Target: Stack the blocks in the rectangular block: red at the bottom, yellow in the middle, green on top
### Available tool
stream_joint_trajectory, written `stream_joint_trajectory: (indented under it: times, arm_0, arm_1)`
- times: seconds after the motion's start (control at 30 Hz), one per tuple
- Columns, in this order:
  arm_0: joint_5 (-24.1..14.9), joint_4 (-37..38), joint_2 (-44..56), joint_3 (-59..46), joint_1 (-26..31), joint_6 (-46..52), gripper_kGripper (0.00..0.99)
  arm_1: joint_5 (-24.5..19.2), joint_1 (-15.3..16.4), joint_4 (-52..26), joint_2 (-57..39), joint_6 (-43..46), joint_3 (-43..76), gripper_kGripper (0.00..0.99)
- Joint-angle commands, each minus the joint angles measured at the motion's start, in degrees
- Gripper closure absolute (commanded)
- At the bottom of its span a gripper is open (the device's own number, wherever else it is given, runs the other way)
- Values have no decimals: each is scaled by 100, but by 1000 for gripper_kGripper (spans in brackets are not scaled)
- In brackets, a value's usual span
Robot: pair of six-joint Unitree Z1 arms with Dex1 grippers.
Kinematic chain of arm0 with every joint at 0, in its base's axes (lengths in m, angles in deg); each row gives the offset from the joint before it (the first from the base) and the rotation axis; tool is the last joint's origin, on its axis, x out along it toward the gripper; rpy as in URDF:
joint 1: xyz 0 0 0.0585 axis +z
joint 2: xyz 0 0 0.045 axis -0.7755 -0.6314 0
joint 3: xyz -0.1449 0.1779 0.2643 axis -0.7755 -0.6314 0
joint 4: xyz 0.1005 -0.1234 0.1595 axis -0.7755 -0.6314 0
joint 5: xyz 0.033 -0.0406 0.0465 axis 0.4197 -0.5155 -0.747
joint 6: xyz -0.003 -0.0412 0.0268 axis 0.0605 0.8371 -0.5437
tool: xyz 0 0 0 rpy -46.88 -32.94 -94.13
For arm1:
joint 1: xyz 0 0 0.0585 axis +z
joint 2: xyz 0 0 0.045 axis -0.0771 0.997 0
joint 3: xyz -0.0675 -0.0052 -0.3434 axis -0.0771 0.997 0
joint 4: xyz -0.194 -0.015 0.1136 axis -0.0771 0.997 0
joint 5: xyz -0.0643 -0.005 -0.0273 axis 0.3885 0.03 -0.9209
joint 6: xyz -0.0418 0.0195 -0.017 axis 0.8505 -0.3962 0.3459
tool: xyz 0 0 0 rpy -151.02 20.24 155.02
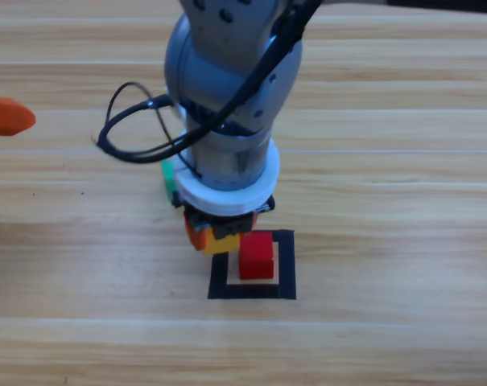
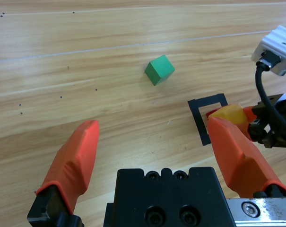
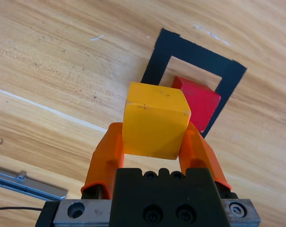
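We see a wooden bench (image 1: pixel 404 241) bearing a tape frame (image 1: pixel 286 265), red cube (image 1: pixel 257 255) inside, green cube (image 2: pixel 159 69) apart.

High view looks straight down on the surface (image 1: pixel 404 338); both wrist views look down on it at an angle, sharing the black frame (image 1: pixel 286 265).

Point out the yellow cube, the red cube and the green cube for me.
yellow cube (image 3: pixel 154 124), right wrist view, front face.
red cube (image 1: pixel 257 255), high view, top face.
green cube (image 2: pixel 159 69), left wrist view, top face.

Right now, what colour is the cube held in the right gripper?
Yellow cube, clearest in the right wrist view.
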Motion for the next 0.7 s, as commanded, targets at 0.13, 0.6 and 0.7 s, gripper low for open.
stream_joint_trajectory:
  times: [0.13, 0.6, 0.7]
  arm_0:
    - [-69, 35, -115, -114, 115, 33, 14]
    - [-77, -27, -221, -43, 115, 24, 16]
    - [-86, -36, -221, -43, 115, 24, 16]
  arm_1:
    - [-54, -132, 148, -79, -620, 239, 990]
    - [-63, -475, 148, 35, -892, 300, 990]
    - [-72, -484, 148, 44, -910, 336, 990]
